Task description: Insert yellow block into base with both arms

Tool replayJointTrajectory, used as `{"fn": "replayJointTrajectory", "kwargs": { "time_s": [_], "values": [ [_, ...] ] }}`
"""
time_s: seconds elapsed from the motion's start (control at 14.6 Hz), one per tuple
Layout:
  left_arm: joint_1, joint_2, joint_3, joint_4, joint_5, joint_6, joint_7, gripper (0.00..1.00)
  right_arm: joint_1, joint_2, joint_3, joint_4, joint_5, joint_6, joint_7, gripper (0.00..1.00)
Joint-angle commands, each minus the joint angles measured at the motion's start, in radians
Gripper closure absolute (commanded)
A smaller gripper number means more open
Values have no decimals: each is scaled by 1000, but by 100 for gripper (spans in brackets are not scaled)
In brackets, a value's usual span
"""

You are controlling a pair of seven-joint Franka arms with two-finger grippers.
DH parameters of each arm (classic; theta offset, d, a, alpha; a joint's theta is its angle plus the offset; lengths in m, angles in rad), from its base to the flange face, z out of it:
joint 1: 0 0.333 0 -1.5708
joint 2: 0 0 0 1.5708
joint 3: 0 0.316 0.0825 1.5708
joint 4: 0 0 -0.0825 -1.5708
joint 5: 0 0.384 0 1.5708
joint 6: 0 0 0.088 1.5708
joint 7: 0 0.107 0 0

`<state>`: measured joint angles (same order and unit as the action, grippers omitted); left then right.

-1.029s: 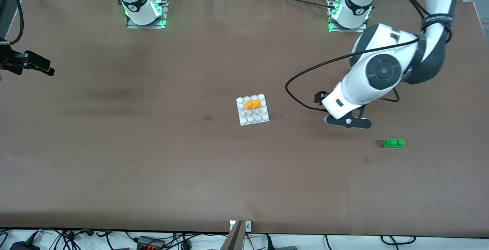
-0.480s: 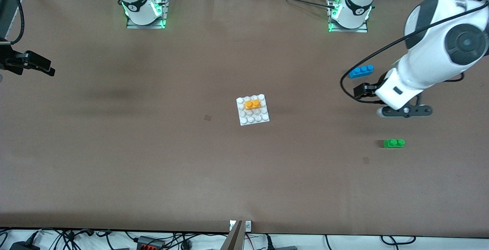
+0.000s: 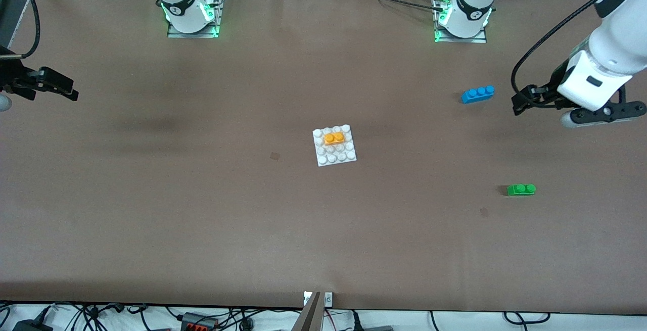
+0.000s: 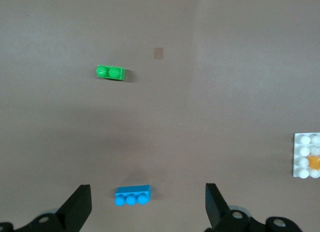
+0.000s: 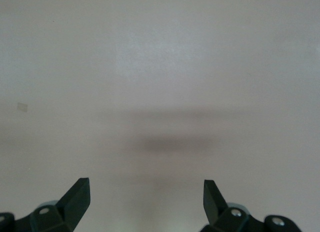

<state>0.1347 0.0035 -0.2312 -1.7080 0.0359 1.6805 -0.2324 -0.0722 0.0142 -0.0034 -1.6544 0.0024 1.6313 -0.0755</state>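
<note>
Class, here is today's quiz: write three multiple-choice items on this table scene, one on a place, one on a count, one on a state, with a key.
1. Where is the yellow block?
A. on the bare table
B. on the base
C. in a claw

2. How many studs does the blue brick have?
A. two
B. three
C. four

3. What state is the left claw in?
A. open and empty
B. shut on the green brick
C. shut on the blue brick

Key: 1 B, the block sits among the white studs. 2 B, three round studs show in the left wrist view. 3 A, its fingers stand wide apart with nothing between them, above the blue brick; the green brick lies alone.
</note>
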Motion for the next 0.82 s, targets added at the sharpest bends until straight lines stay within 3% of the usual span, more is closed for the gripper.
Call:
{"fn": "replayJointTrajectory", "kwargs": {
  "time_s": [0.0,0.14,0.75],
  "values": [
    [40,-33,-2,-25,-24,-8,151,0,18,-10,0,4,7,-1,16,0],
    [42,-48,0,-24,-68,-38,137,0,20,-10,0,2,10,1,35,0],
    [40,-25,-3,16,-71,-96,140,0,22,-7,2,2,15,22,100,0]
  ]
}}
